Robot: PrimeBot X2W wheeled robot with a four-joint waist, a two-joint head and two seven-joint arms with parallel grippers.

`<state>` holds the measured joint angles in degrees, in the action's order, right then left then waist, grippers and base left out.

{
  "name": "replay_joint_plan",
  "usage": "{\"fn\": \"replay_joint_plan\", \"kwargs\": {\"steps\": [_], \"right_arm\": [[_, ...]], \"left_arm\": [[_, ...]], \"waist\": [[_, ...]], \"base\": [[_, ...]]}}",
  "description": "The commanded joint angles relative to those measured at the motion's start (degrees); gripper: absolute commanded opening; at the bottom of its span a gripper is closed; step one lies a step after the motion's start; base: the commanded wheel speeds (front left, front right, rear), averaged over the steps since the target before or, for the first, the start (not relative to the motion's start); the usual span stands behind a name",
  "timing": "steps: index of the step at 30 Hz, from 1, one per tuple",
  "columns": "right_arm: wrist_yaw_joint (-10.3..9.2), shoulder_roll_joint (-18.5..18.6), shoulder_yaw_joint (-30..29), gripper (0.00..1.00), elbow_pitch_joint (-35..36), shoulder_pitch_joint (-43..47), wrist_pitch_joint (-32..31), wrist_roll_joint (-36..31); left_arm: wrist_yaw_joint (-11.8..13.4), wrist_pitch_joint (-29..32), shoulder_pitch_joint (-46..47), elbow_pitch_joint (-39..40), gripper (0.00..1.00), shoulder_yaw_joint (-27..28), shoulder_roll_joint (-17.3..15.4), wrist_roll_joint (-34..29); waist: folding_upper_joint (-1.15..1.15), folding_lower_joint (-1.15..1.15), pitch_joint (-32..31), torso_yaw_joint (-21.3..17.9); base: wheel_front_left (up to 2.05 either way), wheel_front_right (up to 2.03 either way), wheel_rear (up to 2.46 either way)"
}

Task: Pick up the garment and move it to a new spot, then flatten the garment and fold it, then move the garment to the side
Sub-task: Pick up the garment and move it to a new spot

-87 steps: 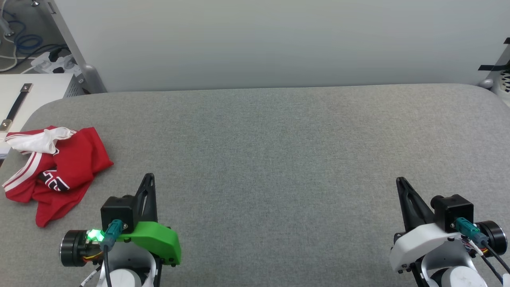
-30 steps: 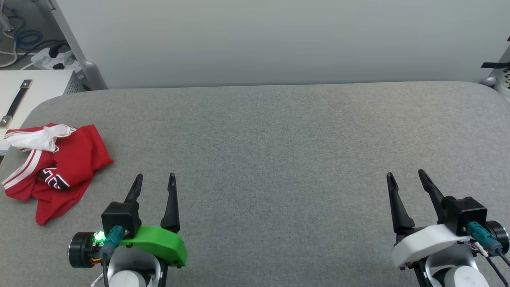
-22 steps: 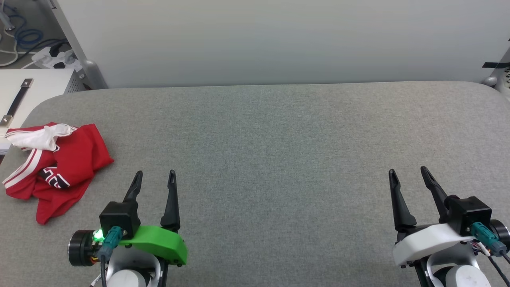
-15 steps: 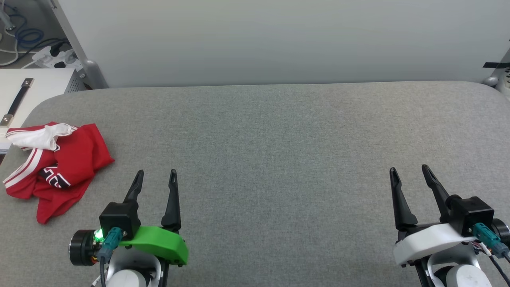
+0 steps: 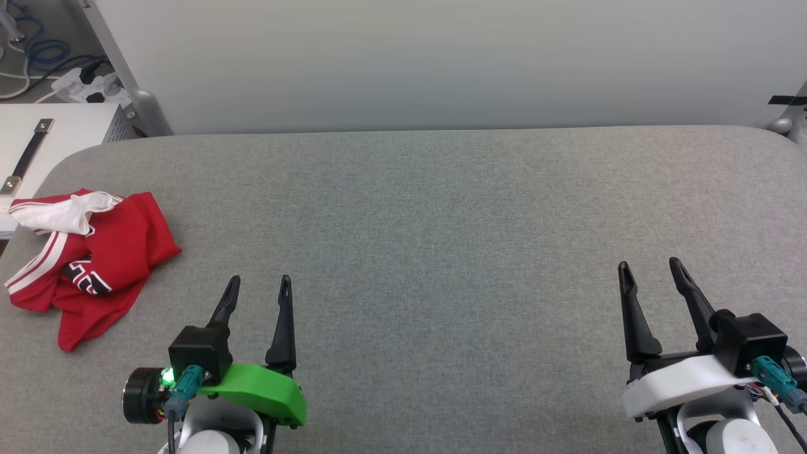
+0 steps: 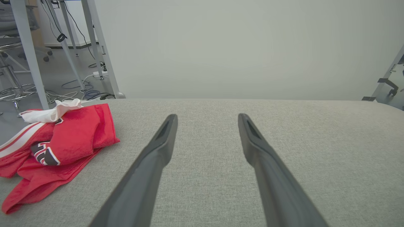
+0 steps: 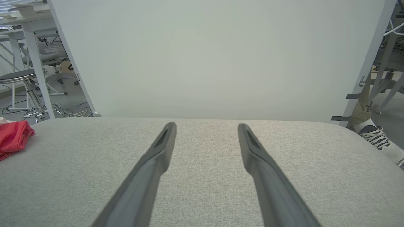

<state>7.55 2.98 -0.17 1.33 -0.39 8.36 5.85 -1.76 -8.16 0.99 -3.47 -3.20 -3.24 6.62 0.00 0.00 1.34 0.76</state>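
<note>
The garment (image 5: 94, 255), a red jersey with white sleeve and striped trim, lies crumpled at the left edge of the grey padded table (image 5: 441, 221). In the left wrist view the garment (image 6: 63, 142) is left of my fingers, apart from them. Its red edge (image 7: 12, 137) shows at the far left of the right wrist view. My left gripper (image 5: 260, 287) stands open and empty at the lower left, a short way right of the garment. At the lower right, my right gripper (image 5: 649, 268) is open and empty too.
A pale wall panel (image 5: 441, 63) stands behind the table. A white cabinet (image 5: 57, 135) with a strap sits off the far left corner, with cables on the floor behind it. A person's shoe (image 7: 375, 137) shows beyond the table's right end.
Both grippers went from shut to open since the earliest frame. In the last second the left gripper shifted slightly right and nearer; the garment has not moved.
</note>
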Motion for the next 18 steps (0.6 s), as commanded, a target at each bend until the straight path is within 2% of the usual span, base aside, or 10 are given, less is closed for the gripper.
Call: {"fn": "replay_joint_plan", "kwargs": {"steps": [1, 13, 18], "right_arm": [[-0.04, -0.06, 0.07, 1.0, 0.12, 0.38, 0.59, 0.59], [-0.04, -0.07, 0.0, 1.0, 0.13, 0.26, 1.99, 1.64], [-0.05, -0.07, 0.59, 1.0, -0.29, 0.53, 2.58, 2.1]], "left_arm": [[-0.15, -0.71, 0.23, -0.48, 1.0, -0.03, 0.21, 0.56], [-0.51, -2.12, 0.84, -1.81, 1.0, -0.79, 0.24, 1.82], [0.16, -2.73, 0.89, -2.84, 1.0, -0.72, 0.26, 2.05]], "waist": [[0.0, 0.0, 0.12, -0.05], [0.0, 0.0, 0.65, 0.28], [0.0, 0.0, 0.82, 1.6]], "base": [[0.0, 0.0, 0.0], [0.0, 0.0, 0.0], [0.0, 0.0, 0.0]]}}
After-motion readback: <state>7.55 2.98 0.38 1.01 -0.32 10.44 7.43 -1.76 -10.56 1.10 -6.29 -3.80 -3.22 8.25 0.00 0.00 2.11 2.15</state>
